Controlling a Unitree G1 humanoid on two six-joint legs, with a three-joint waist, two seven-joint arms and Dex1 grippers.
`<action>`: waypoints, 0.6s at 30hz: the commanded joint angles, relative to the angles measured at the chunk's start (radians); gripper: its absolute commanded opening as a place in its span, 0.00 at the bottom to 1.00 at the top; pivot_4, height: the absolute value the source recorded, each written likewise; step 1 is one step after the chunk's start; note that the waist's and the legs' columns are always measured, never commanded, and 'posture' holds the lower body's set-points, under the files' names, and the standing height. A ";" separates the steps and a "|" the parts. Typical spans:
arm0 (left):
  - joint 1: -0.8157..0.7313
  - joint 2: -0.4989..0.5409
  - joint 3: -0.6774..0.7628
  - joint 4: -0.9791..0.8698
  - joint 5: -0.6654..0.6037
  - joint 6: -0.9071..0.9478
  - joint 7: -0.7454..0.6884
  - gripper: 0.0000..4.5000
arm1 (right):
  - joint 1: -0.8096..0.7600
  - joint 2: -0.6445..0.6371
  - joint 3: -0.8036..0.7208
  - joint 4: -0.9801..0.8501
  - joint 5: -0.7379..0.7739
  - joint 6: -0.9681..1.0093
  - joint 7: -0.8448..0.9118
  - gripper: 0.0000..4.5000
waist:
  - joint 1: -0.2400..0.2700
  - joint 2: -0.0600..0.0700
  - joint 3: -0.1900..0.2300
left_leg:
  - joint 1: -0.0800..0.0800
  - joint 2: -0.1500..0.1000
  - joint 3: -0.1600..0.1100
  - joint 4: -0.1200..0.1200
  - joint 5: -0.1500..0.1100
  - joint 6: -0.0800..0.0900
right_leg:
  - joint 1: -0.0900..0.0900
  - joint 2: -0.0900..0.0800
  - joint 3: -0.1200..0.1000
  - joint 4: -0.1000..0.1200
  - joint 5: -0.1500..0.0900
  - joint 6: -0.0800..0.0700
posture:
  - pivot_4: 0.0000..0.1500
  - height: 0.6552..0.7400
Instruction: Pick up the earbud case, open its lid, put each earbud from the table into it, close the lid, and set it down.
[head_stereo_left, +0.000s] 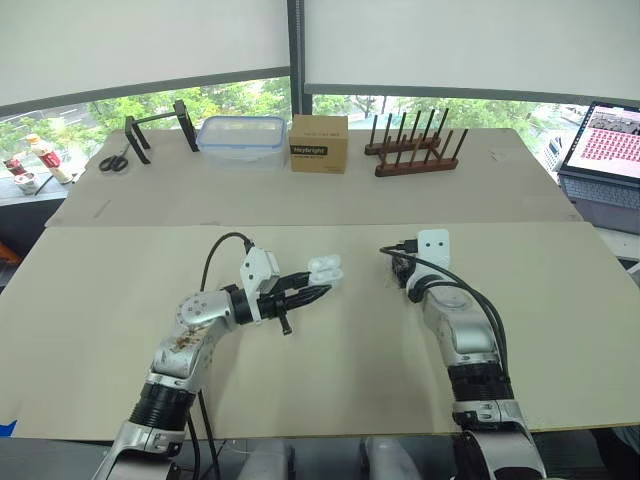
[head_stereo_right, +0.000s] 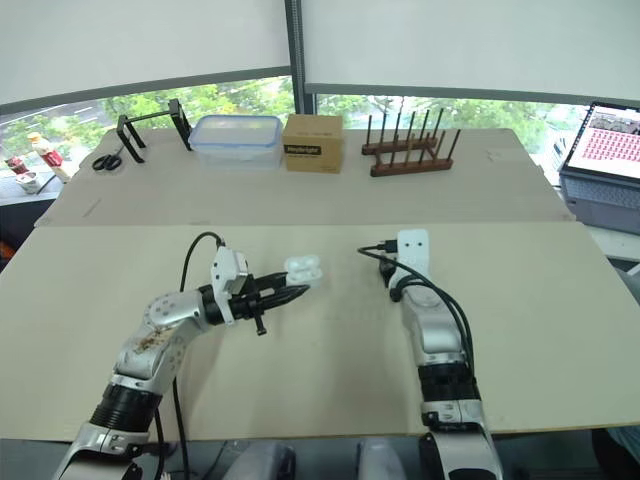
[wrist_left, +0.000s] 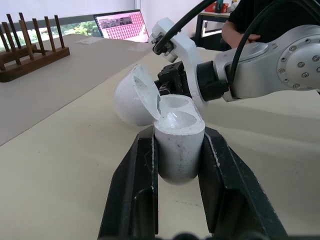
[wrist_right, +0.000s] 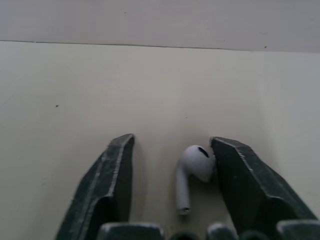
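The broad beige table (head_stereo_left: 330, 370) carried everything. Over its middle, the left gripper (head_stereo_left: 316, 292) pointed toward the robot's right and pinched the lower body of the white earbud case (wrist_left: 178, 150) between both fingers. The case's long axis lay along those fingers. Its open mouth faced up, and its lid (wrist_left: 131, 97) stood hinged back to one side. Near it, the right gripper (wrist_right: 172, 140) reached down to the table with its fingers spread apart. Between them one white earbud (wrist_right: 194, 167) lay on the surface, its stem running along the fingers back toward the wrist, its rounded head touching one finger.
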 joint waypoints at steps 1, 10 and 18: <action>0.001 0.002 0.005 -0.029 -0.003 -0.028 0.001 0.13 | 0.027 0.006 -0.005 -0.041 0.010 0.049 -0.004 0.21 | -0.002 0.000 0.000 | 0.000 0.000 0.000 0.000 0.000 0.000 | 0.000 0.000 0.000 0.000 0.000 0.000 | 1.00 1.00; 0.031 0.007 0.008 -0.074 -0.011 -0.002 0.012 0.13 | 0.090 -0.204 0.115 -0.286 0.109 0.108 0.378 0.08 | -0.002 0.000 0.000 | -0.001 0.000 0.000 -0.001 0.000 0.000 | 0.000 0.000 0.000 -0.001 0.000 0.000 | 1.00 1.00; 0.120 0.032 0.007 -0.201 -0.044 0.077 0.035 0.13 | 0.257 -0.706 0.099 -0.377 0.266 -0.271 1.104 0.08 | 0.001 0.001 0.001 | 0.000 0.001 0.000 0.000 -0.001 0.001 | 0.003 0.001 -0.001 -0.004 0.000 0.001 | 1.00 1.00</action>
